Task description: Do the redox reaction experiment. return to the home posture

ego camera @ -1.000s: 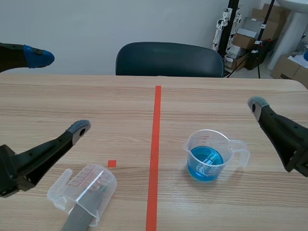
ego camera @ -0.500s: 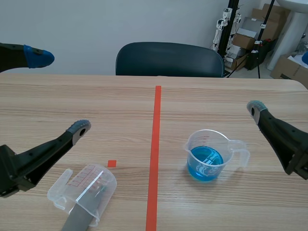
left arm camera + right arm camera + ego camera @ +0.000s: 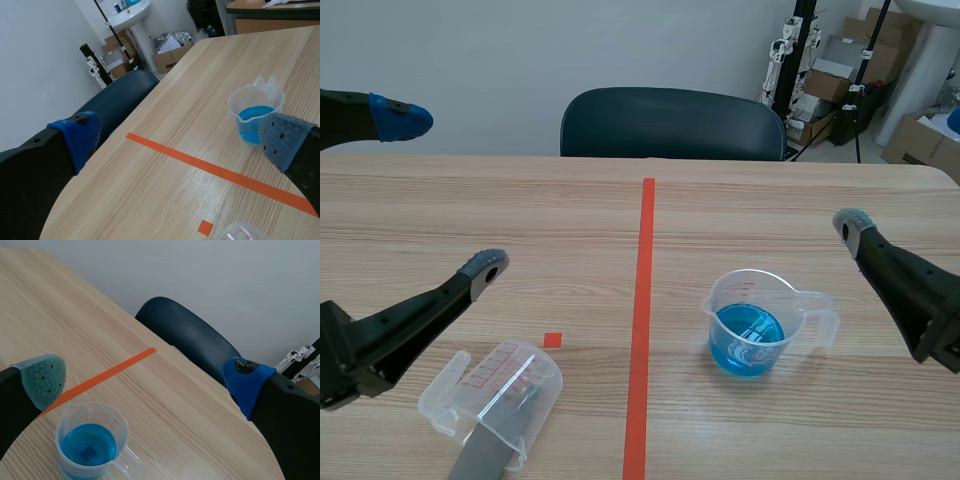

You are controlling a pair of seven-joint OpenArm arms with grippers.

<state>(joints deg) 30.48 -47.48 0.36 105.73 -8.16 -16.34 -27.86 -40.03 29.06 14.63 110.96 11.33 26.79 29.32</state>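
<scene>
A clear beaker (image 3: 755, 325) holding blue liquid stands upright on the table, right of the orange-red line. It also shows ahead of the left gripper (image 3: 255, 112) and under the right gripper (image 3: 90, 447). A second clear measuring cup (image 3: 500, 400) with red marks lies tipped at the front left, a grey strip (image 3: 480, 455) sticking out of it. My left gripper (image 3: 442, 193) hangs open above the table's left side, holding nothing. My right gripper (image 3: 146, 380) is open and empty too; one of its fingers (image 3: 880, 260) shows in the scene view, right of the beaker, and the other's blue tip at the right edge.
A dark blue chair (image 3: 670, 122) stands behind the table's far edge. Boxes and stands (image 3: 840, 80) sit on the floor at the back right. A small orange-red square (image 3: 552, 340) marks the table near the tipped cup.
The right arm's finger has drifted very slightly down. Nothing else has moved.
</scene>
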